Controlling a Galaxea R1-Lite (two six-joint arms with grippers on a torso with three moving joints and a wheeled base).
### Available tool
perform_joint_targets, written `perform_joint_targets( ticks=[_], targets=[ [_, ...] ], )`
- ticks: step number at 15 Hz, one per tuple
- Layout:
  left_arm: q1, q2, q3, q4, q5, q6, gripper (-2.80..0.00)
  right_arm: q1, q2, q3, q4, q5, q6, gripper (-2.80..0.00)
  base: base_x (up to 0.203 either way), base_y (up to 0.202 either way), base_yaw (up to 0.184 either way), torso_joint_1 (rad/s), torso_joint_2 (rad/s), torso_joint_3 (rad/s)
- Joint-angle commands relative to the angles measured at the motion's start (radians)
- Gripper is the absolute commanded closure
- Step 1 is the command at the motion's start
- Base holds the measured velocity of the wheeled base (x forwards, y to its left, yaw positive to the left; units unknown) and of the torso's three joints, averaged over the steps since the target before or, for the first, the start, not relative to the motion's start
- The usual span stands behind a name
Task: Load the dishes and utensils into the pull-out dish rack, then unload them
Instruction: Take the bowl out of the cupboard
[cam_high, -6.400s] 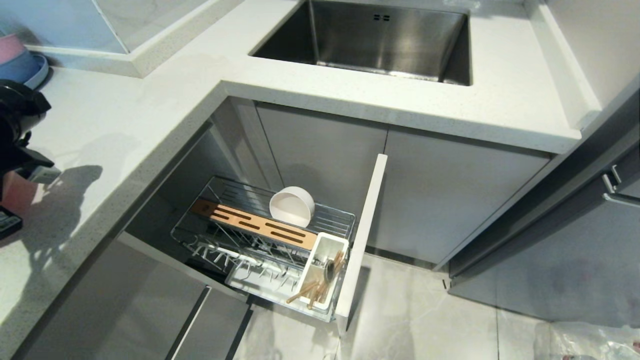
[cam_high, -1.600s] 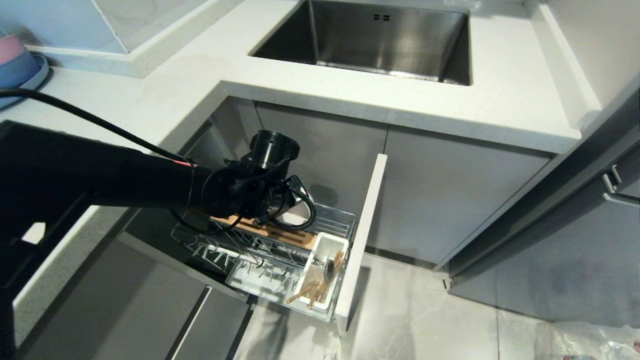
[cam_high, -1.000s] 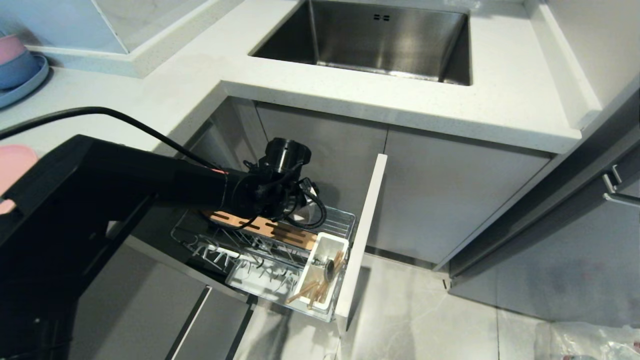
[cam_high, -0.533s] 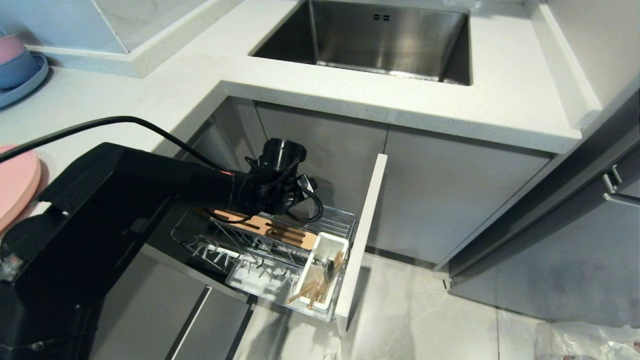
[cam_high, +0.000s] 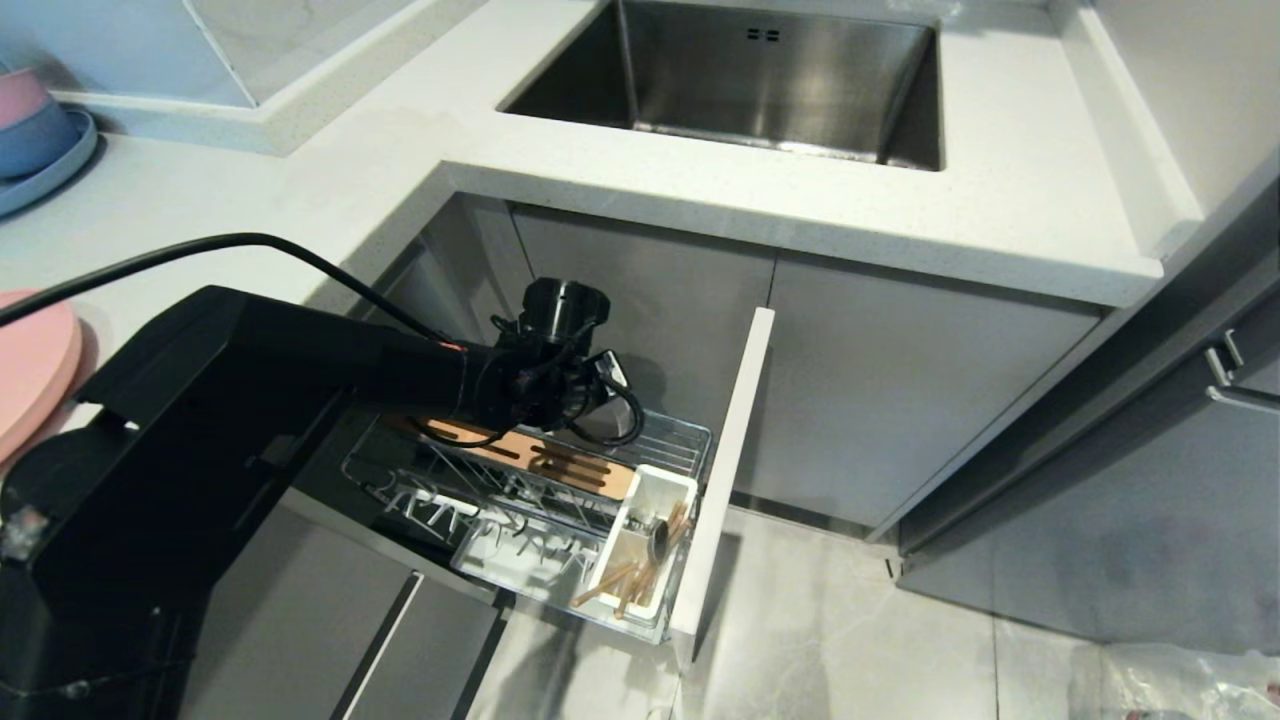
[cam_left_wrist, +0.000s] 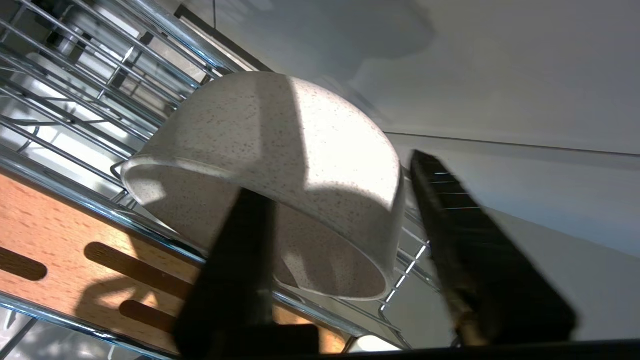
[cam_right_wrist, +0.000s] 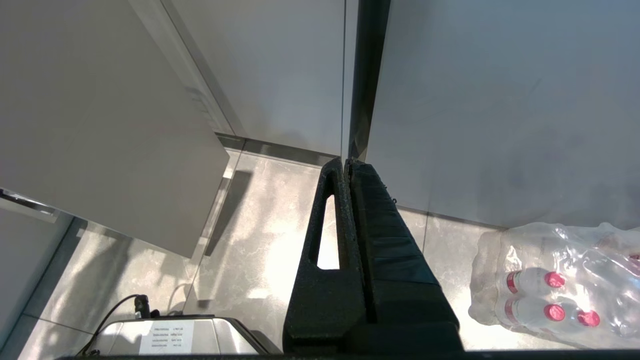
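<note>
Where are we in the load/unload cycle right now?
Unloading has started. The pink plate is already back on the counter. In hand: the left end effector straddles the cream bowl rim, one finger inside, one outside, in the dish rack. Left: chopsticks and spoon in the utensil cup.

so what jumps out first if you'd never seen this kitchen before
The black left arm reaches down into the pull-out dish rack below the counter, its left gripper straddling the rim of the speckled cream bowl. One finger is inside the bowl, the other outside. Chopsticks and a spoon stand in the white utensil cup at the rack's front.
</note>
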Motion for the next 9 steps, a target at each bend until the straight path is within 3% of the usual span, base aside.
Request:
perform_joint_targets(
  ticks=[1, 9],
  targets=[
    [0.000, -0.004, 0.003, 0.001, 0.002, -0.005, 0.00, -0.001, 0.001, 0.002, 0.000, 0.000, 0.000, 0.00, 0.000, 0.000, 0.000, 0.000, 0.00, 0.000],
    [-0.011, -0.120, 0.040, 0.005, -0.012, -0.013, 0.00, -0.001, 0.001, 0.002, 0.000, 0.000, 0.000, 0.00, 0.000, 0.000, 0.000, 0.000, 0.00, 0.000]
  ],
)
